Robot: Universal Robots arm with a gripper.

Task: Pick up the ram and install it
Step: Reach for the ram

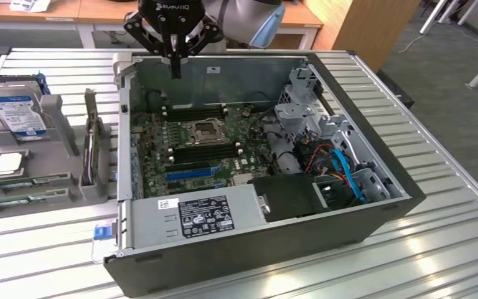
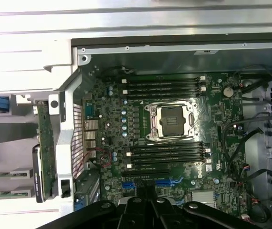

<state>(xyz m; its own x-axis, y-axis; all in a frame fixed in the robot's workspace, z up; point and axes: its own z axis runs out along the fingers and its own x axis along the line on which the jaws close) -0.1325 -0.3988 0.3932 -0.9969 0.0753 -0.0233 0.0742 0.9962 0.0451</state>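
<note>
Two long green sticks, either of which could serve as the ram [image 1: 13, 184], lie flat and side by side in the grey holder [image 1: 66, 193] at about eight o'clock in the exterior view, well apart from the gripper [image 1: 174, 67]. The gripper hangs at twelve o'clock over the rear wall of the open computer case [image 1: 305, 249], its fingers pressed together and holding nothing. No part of the task appears to be done: both banks of memory slots [image 1: 193, 112] look unfilled. Several hazards follow from this layout. The sticks lie so close together that a grasp on one may nudge or lift its neighbour, and so low in the holder that the fingertips may strike the holder's ledge instead. A thin board gripped off-centre is likely to tilt or slip. The square processor chip [image 1: 7, 163] and the hard drive [image 1: 15, 112], at about twelve o'clock from the sticks, could be knocked. The upright dark card [image 1: 94, 152] stands between holder and case and invites a collision in transit. The slots flank the open processor socket [image 1: 204, 132], so a dropped or misaligned stick could damage its contacts, and a skewed insertion could jam against a slot's end latches.
</note>
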